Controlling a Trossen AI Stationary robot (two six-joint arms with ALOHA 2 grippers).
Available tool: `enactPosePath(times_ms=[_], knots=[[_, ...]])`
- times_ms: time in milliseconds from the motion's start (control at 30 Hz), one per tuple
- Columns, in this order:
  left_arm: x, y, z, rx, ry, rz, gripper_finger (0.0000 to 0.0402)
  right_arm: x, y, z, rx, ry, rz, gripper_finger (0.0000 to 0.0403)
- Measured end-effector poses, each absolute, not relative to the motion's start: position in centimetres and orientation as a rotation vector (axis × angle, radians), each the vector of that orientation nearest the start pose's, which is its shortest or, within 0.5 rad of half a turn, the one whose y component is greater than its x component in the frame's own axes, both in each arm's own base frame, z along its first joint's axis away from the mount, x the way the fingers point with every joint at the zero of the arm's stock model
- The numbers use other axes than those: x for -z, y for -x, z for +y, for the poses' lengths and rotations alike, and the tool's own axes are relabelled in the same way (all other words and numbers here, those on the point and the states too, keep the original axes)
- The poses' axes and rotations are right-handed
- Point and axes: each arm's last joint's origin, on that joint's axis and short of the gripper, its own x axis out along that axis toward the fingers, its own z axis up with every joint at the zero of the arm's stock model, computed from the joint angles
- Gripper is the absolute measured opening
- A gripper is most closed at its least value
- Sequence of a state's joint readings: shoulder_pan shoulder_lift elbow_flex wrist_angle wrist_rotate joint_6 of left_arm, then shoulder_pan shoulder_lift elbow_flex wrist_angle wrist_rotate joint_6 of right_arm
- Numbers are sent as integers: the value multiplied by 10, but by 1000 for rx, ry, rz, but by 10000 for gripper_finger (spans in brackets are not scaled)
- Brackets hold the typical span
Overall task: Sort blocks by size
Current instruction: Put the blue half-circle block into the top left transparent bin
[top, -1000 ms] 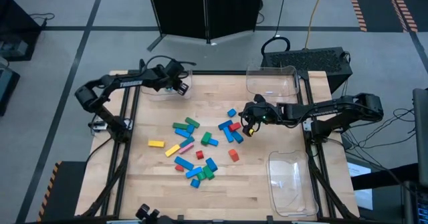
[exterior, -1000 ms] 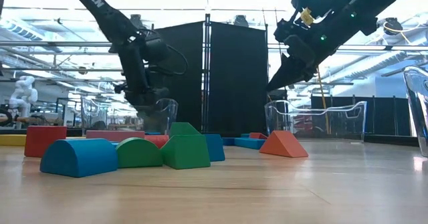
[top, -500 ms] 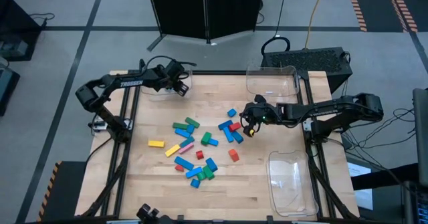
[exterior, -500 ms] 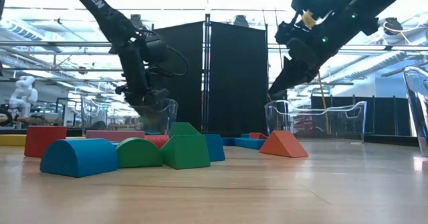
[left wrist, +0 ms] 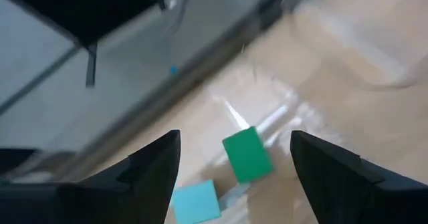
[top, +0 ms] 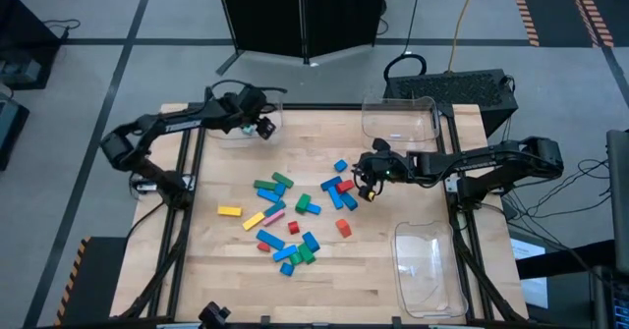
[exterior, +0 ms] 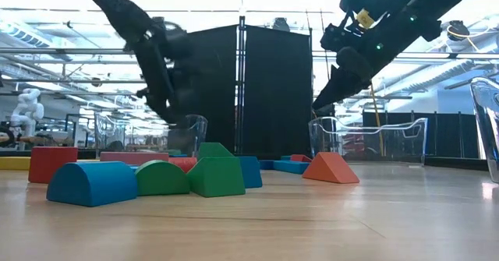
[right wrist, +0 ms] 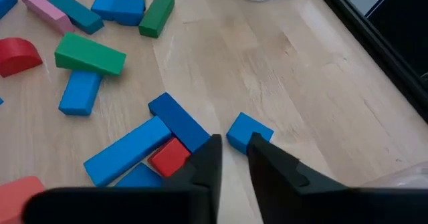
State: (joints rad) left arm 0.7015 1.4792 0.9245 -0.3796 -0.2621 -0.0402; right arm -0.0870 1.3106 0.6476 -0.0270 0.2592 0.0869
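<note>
Left gripper, upper left, gaped wide over a green cube; right gripper, centre-right, stood narrowly parted, empty.

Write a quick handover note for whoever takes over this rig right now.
Left gripper: fingers open over the clear tray at the table's far left, a small green cube and a light blue cube below it.
Right gripper: fingers slightly parted, empty, above a small blue cube.
Done: those two cubes.
Left: most blocks loose mid-table.
</note>
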Motion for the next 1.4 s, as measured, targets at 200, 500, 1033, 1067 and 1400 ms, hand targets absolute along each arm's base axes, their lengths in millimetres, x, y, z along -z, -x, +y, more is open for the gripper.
enactPosePath(times_ms=[200, 500, 1033, 1067, 1400], knots=[[-252, -211, 173, -831, 191, 780, 283, -187, -256, -40, 385, 4, 708, 139], [-286, -216, 128, -551, 121, 630, 283, -180, -292, -66, 455, -161, 741, 208], [-280, -240, 73, -223, 35, 521, 283, -145, -321, -84, 590, -337, 943, 229], [-277, -240, 72, -222, 34, 524, 283, -143, -321, -85, 595, -340, 951, 229], [-254, -237, 69, -234, 82, 530, 283, -137, -322, -89, 579, -311, 966, 226]])
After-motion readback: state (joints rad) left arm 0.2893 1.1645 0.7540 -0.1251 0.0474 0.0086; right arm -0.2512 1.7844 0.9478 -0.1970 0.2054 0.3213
